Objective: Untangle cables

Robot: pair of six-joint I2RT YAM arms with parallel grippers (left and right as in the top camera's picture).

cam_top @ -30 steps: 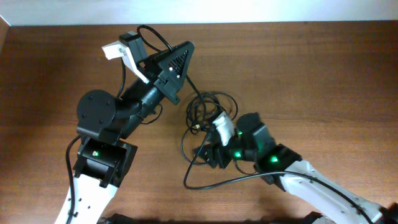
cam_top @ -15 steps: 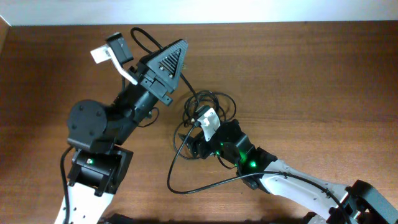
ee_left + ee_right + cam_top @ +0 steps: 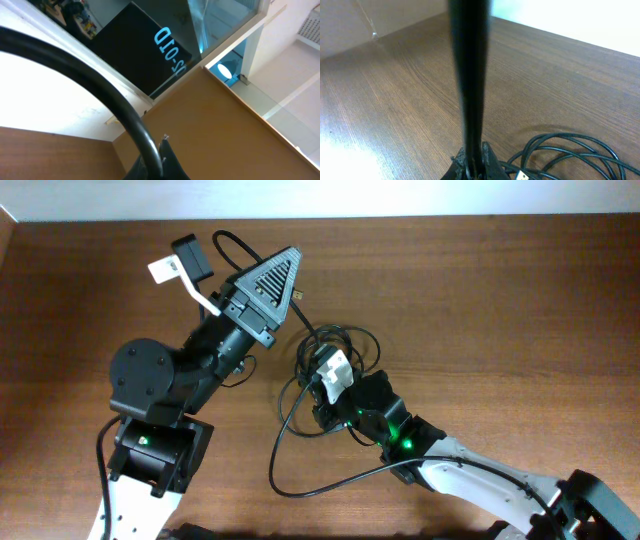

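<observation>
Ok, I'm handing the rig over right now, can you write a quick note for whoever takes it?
Left gripper: shut on a cable strand, raised, to the left of the tangle.
Right gripper: shut on a strand beside the tangle; same cable or not, I cannot tell.
The tangle lies in loops on the table.
Done: both grips taken.
Left: draw the strands apart, lay each cable out separately.
</observation>
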